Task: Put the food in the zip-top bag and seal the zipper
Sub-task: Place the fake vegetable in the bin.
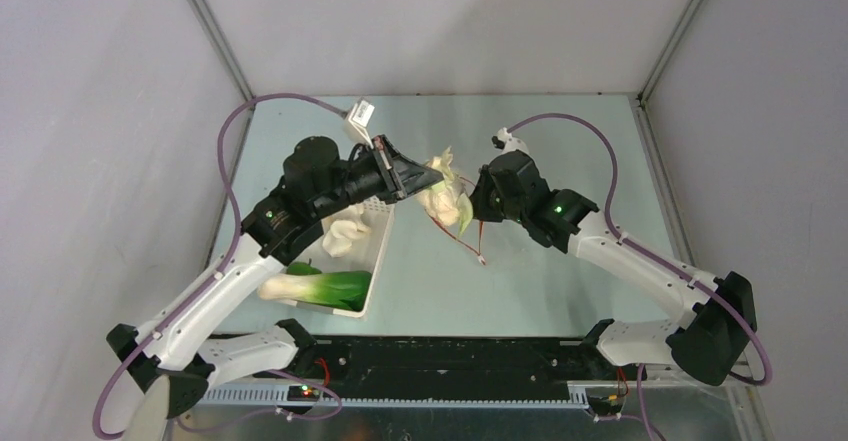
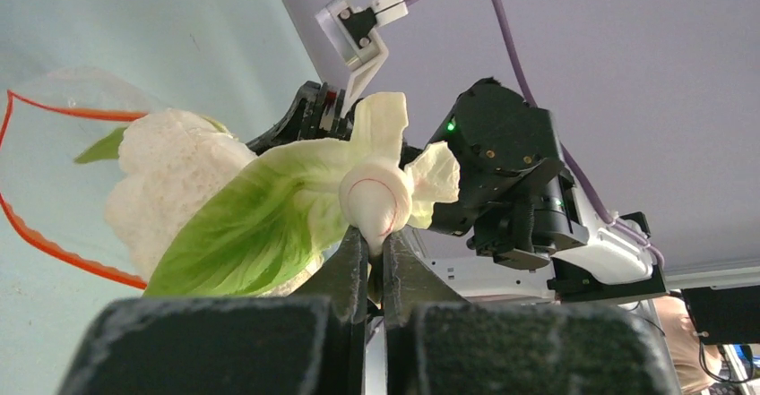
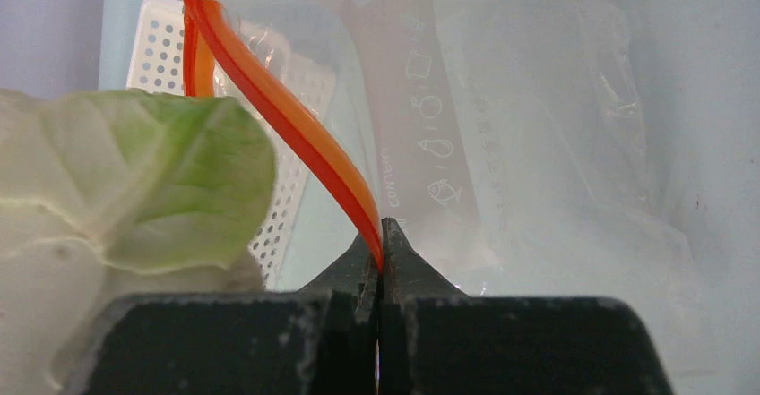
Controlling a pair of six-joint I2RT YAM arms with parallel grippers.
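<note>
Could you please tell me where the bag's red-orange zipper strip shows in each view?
Top external: the thin red-orange zipper strip, near centre.
Left wrist: far left, curving.
Right wrist: centre, pinched by the right fingers.
Shared landmark: the pale green-leaved cauliflower.

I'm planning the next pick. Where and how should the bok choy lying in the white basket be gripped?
Probably at its white stalk end, from straight above, jaws across the stalk. The bok choy lies flat in the basket along its near wall. The stalk looks firmer than the green leaves, and a side approach would meet the walls.
</note>
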